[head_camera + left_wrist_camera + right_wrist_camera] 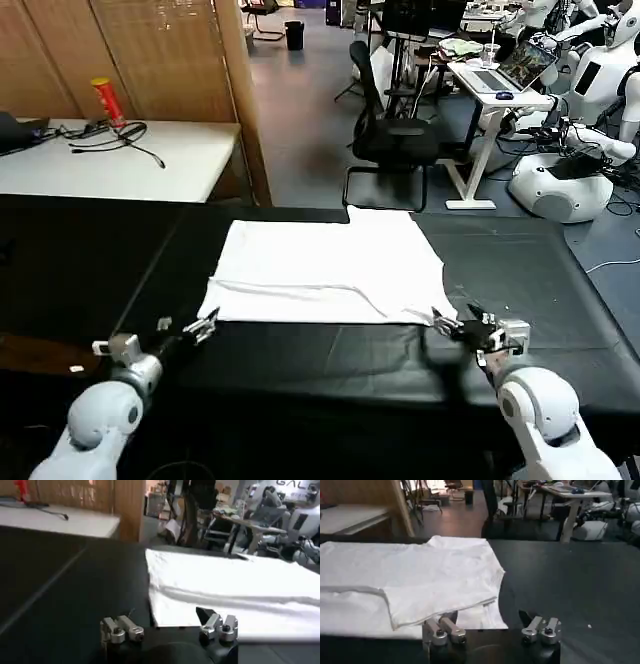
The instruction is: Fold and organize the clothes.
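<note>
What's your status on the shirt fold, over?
Left gripper open at the near left corner of the T-shirt. Right gripper open at the near right corner. Shirt partly folded, flat on black tablecloth.

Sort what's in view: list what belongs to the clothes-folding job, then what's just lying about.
Belongs to the job:
- T-shirt, white, partly folded on the black tablecloth
- left gripper, jaws open at the shirt's near left corner
- right gripper, jaws open at its near right corner

Lying about:
- red can and cables on the white table
- office chair
</note>
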You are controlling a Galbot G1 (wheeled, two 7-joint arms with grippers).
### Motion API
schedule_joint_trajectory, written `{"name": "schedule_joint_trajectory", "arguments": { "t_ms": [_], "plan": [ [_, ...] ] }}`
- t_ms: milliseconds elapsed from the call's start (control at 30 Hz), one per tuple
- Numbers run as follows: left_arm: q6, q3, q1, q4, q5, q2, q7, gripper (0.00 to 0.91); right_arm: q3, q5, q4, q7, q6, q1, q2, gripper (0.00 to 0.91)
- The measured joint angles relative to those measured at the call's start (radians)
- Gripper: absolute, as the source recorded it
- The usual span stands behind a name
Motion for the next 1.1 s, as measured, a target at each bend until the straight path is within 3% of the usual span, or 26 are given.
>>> {"name": "schedule_joint_trajectory", "arguments": {
  "t_ms": [33, 67, 133, 167, 333, 700, 1100],
  "plan": [
    [0.000, 0.000, 0.003, 0.000, 0.002, -0.001, 0.001, 0.137, -0.002, -0.005, -0.005, -0.003, 0.003, -0.001, 0.002, 0.322],
    [0.000, 0.000, 0.005, 0.000, 0.002, -0.001, 0.002, 0.127, -0.005, -0.009, -0.008, -0.004, 0.005, -0.002, 0.005, 0.195],
    [-0.001, 0.001, 0.007, 0.000, 0.005, -0.001, 0.003, 0.049, -0.008, -0.014, -0.011, -0.005, 0.007, -0.002, 0.007, 0.078],
    [-0.001, 0.001, 0.007, 0.000, 0.006, -0.001, 0.003, 0.000, -0.011, -0.016, -0.010, -0.003, 0.007, -0.002, 0.008, 0.068],
    [-0.003, 0.004, 0.008, 0.006, 0.009, -0.001, -0.001, 0.000, -0.009, 0.006, 0.020, 0.054, -0.007, -0.021, -0.003, 0.020],
    [0.032, -0.031, 0.106, -0.100, 0.051, 0.063, -0.051, 0.000, 0.029, 0.022, 0.171, 0.140, -0.131, -0.169, -0.019, 0.000],
    [0.075, -0.098, 0.284, -0.266, 0.098, 0.118, -0.076, 0.000, 0.035, -0.011, 0.288, 0.156, -0.136, -0.320, -0.001, 0.010]
  ]
}}
